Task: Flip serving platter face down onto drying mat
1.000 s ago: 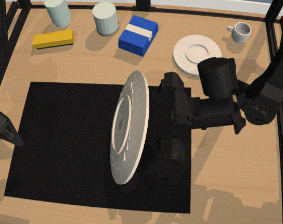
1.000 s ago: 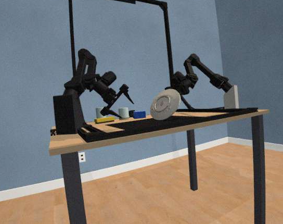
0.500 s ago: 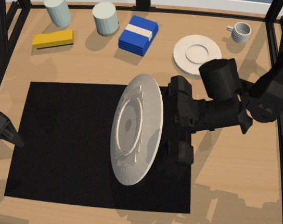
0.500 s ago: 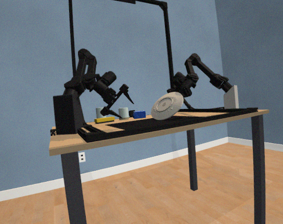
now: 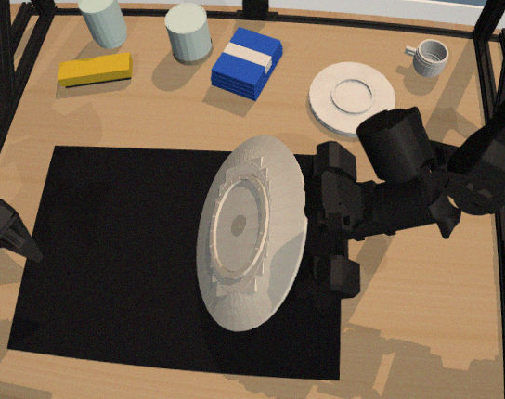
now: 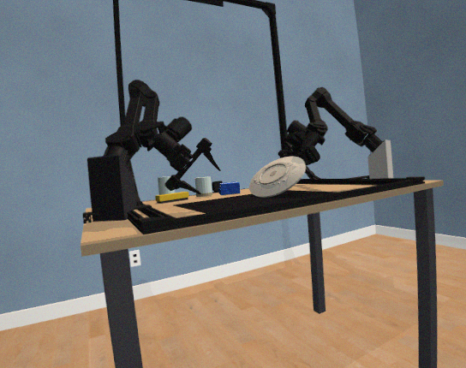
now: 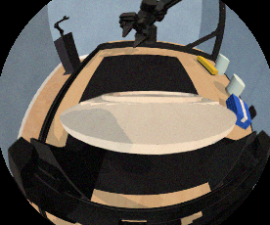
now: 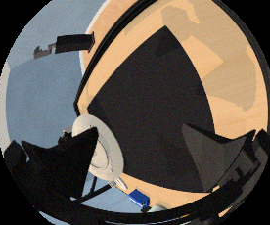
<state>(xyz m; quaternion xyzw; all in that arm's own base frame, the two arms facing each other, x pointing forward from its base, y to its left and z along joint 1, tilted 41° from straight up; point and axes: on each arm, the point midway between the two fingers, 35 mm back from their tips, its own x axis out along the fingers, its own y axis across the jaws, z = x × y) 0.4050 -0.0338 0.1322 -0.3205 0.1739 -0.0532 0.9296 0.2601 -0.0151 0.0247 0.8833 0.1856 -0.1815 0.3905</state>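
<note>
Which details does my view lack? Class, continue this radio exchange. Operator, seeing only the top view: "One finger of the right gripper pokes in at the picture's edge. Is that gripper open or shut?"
Observer: "Open. The exterior view shows both fingers of the right gripper spread wide, with nothing between them."
Operator: "From above I can't judge heights. Which edge of the serving platter is higher?"
Observer: "In the exterior view, the edge nearer the left arm is higher; the opposite edge dips toward the drying mat."
</note>
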